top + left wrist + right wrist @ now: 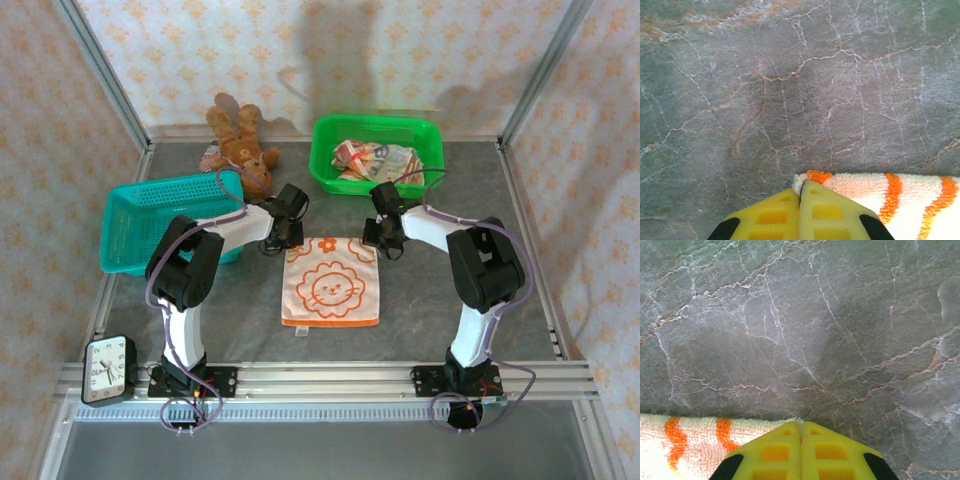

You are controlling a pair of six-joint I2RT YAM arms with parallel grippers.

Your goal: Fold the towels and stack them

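Cream-and-orange lion towel flat at mid-table.
Left gripper squeezed fully together at the far-left corner; right gripper likewise closed at the far-right; pinching or merely touching, impossible to tell. More towels heaped in green basket, far right.

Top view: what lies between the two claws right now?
The lion towel: its far edge spans the gap in the top view, with the left claw and right claw each shut on a corner.
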